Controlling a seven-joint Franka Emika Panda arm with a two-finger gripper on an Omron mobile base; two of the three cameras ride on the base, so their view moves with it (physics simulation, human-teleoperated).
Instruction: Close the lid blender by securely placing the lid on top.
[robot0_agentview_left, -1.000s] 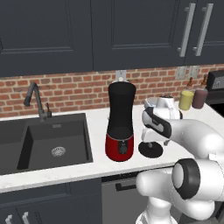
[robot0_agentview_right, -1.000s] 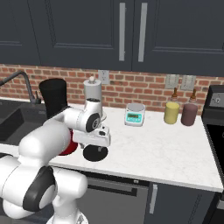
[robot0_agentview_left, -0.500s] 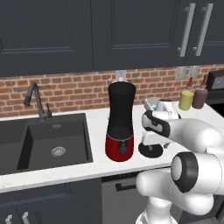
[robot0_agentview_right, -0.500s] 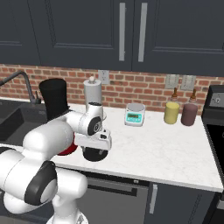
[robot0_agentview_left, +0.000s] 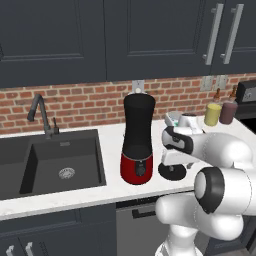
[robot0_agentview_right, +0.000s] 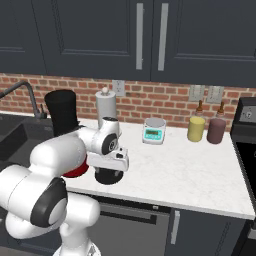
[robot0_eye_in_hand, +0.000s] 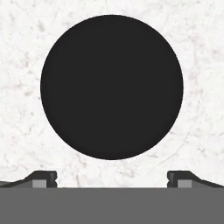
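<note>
Hand view gives me the flat round black lid (robot0_eye_in_hand: 111, 87) on white marble counter (robot0_eye_in_hand: 201, 131), my gripper (robot0_eye_in_hand: 112, 179) above it, jaws wide; base views show the tall black red-based blender (robot0_agentview_left: 138, 145) just beside

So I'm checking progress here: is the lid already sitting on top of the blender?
No, the lid lies flat on the white counter, beneath the open claw.
</note>
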